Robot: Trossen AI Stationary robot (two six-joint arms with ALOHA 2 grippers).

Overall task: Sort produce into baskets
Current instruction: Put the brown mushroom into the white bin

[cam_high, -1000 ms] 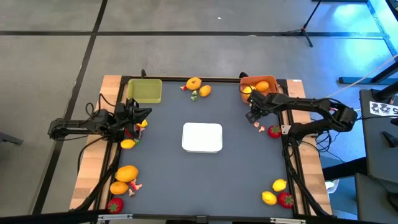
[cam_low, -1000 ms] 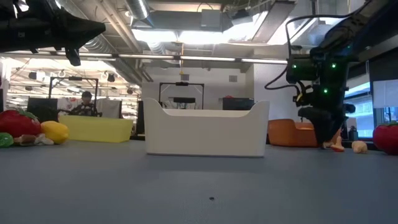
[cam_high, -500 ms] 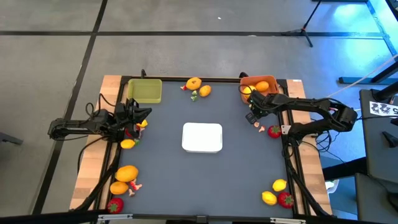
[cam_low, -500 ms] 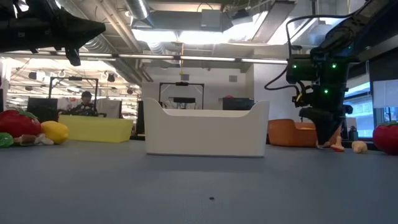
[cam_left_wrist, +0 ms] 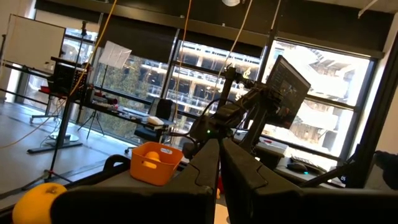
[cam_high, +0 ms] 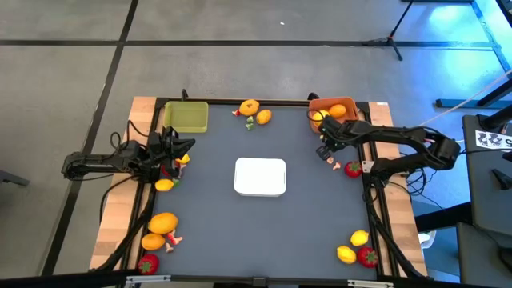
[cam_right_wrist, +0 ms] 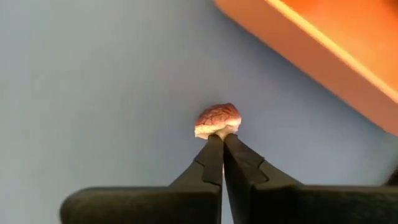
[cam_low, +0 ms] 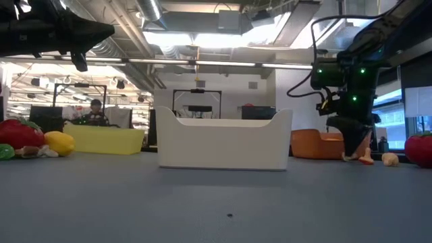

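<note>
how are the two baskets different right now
The yellow-green basket sits at the table's far left and looks empty; the orange basket sits at the far right and holds an orange fruit. The right pincer works beside the orange basket. Both are small square tubs.

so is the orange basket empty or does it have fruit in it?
Not empty. The high view shows the orange basket holding an orange fruit and a yellow fruit at its near edge; the right pincer is just outside it.
</note>
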